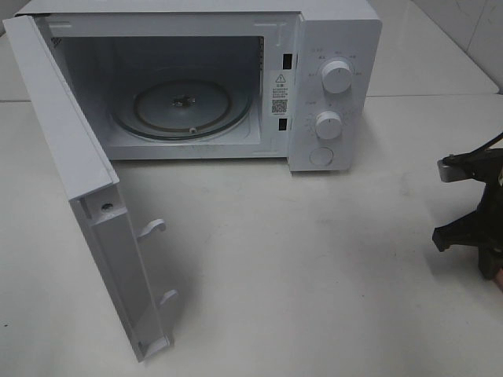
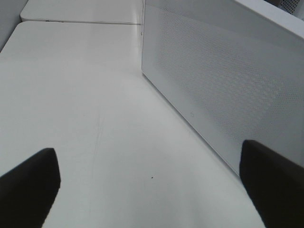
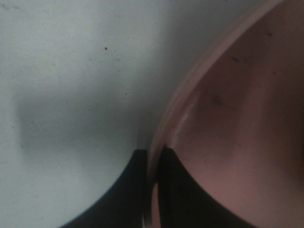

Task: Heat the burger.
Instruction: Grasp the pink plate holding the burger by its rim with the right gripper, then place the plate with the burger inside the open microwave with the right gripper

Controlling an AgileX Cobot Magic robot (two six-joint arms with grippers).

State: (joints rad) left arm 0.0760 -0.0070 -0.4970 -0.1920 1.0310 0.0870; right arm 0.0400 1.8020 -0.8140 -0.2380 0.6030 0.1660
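Right gripper [image 3: 152,164]: fingers pinched together on the rim of the pink plate [image 3: 228,118], one inside the rim, one outside, plate on the white table [image 1: 314,275] at its right edge. Left gripper [image 2: 152,190]: jaws wide apart, holding nothing, high over the table beside a dotted white panel of the microwave [image 1: 330,78]. Microwave door [image 1: 78,157] swung open, glass turntable [image 1: 185,110] bare. Burger: in no view, can't tell where.

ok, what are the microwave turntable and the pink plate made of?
The turntable looks like clear glass: see-through, ringed glints, hub visible through it. The pink plate is probably plastic or melamine: opaque, satin, scuffed with dark specks. Ceramic can't be ruled out.
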